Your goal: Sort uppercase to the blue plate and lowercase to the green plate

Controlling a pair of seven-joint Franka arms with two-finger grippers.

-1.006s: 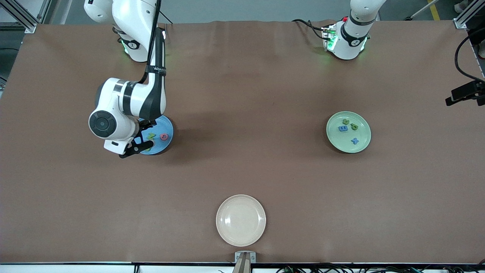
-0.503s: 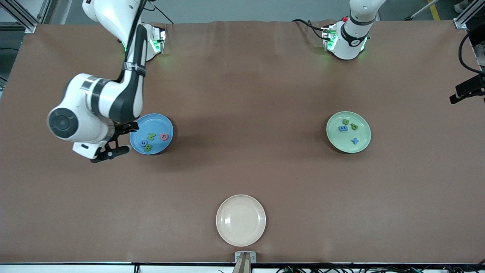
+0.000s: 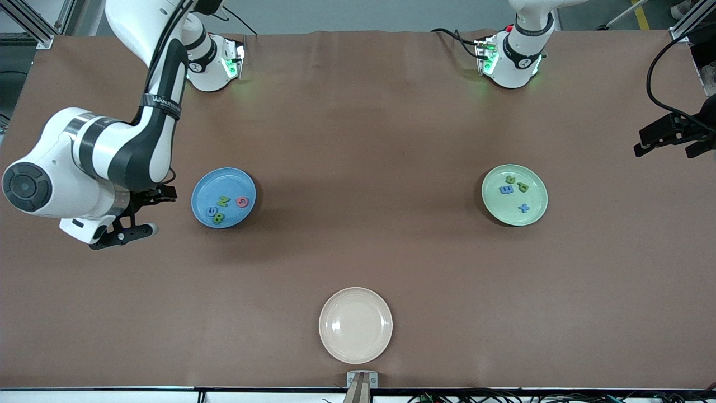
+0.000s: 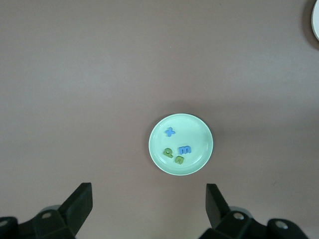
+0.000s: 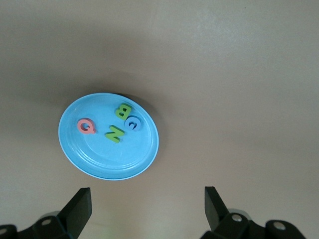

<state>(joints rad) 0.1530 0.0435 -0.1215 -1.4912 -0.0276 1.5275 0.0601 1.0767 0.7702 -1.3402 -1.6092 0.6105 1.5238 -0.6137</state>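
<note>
the right gripper [image 3: 126,224], fingers spread wide and empty, has been pulled off the round glossy medium-blue plate [image 3: 224,176] toward the right arm's end of the table. four tiny foam capital letters [image 3: 225,207] are seen lying flat on it, no single heading shared. four tiny foam small letters [image 3: 516,190] rest in the pale mint-green plate [image 3: 514,170]; sorting looks finished. the left gripper [image 3: 668,137] is parked, wide open.

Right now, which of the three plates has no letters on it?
The cream plate, nearest the front camera, is bare. The blue plate holds four capital letters, and the green plate holds four small letters.
</note>
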